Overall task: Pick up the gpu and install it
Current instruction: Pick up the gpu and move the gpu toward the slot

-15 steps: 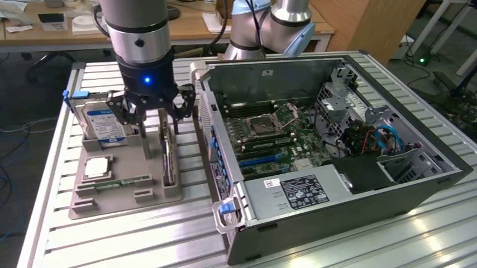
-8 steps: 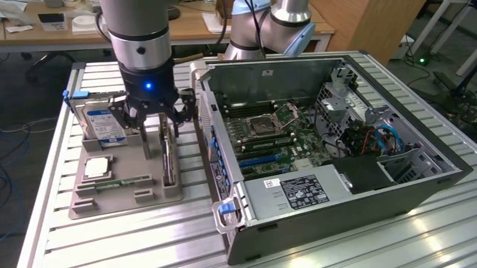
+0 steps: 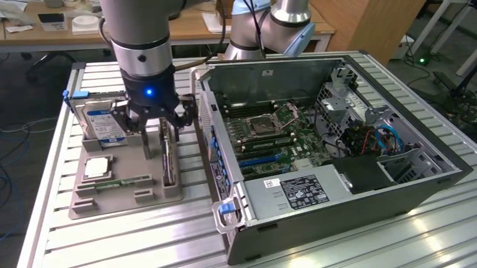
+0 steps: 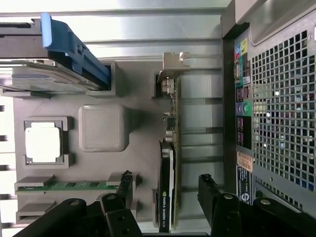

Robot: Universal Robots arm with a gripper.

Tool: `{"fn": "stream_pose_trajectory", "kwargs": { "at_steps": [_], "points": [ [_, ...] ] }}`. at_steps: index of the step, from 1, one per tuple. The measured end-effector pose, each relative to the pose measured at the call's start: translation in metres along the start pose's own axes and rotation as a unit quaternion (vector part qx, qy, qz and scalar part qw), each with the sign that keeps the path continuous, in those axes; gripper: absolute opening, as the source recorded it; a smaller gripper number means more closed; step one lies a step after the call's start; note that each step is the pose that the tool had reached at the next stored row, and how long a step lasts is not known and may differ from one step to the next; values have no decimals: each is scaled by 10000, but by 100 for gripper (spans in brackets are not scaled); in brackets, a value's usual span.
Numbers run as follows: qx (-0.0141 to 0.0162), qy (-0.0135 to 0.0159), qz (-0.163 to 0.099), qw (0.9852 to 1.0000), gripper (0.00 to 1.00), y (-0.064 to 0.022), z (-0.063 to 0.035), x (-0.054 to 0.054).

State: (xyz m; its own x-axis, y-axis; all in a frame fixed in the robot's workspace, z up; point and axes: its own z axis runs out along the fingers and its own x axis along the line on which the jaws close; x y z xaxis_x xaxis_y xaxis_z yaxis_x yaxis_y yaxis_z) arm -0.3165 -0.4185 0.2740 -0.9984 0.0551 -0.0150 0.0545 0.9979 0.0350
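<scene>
Aluminium slats make up the table (image 3: 111,240), which carries everything. A wooden desk (image 3: 186,28) stands behind it.

- Open computer case (image 3: 417,167) lies on its side at the exterior view's right. The lid is off and the motherboard (image 3: 276,134) is exposed.
- Grey moulded tray (image 3: 119,211) sits just beside the case, at the exterior view's left. Their edges run parallel, with a narrow gap of table between them.
- Hard drive (image 3: 104,124) has a blue-white label and stands upright in the tray's far slot.
- gpu (image 4: 169,163) stands on edge in the slot along the tray's case-side edge.
  - It is thin, with a dark shroud carrying small white lettering at one end.
  - The bare board is brownish-green along the middle.
  - A silver bracket (image 4: 175,61) sits at the other end.
  - A bare strip of table lies between the card and the case wall, and flat tray floor lies on its other side.
- Gripper (image 4: 165,177) hangs low over the shroud end of the card with its jaws spread wide. Its black fingers (image 4: 207,190) stand one on each side of the card with clear room between, touching nothing and holding nothing.
- Processor (image 3: 98,166), with its silver cap, sits in a square pocket of the tray.
- Green memory stick (image 3: 123,182) lies in a narrow slot near the tray's front.
</scene>
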Motion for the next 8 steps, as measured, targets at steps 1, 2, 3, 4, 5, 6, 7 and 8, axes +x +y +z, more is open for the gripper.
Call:
{"fn": "stream_pose_trajectory", "kwargs": {
  "at_steps": [1,2,3,4,5,6,7,8],
  "points": [
    [0,-1,5,10000,65,-1,16,-1],
    [0,-1,11,10000,65,-2,30,-1],
    [0,-1,18,10000,65,-2,44,-1],
    [1,-1,25,10000,65,-3,58,0],
    [2,-2,29,10000,65,-3,70,0],
    [3,-2,33,10000,65,-4,82,0],
    [5,-4,37,10000,65,-4,95,0],
    [7,-4,42,10000,65,-5,107,0]
  ]
}}
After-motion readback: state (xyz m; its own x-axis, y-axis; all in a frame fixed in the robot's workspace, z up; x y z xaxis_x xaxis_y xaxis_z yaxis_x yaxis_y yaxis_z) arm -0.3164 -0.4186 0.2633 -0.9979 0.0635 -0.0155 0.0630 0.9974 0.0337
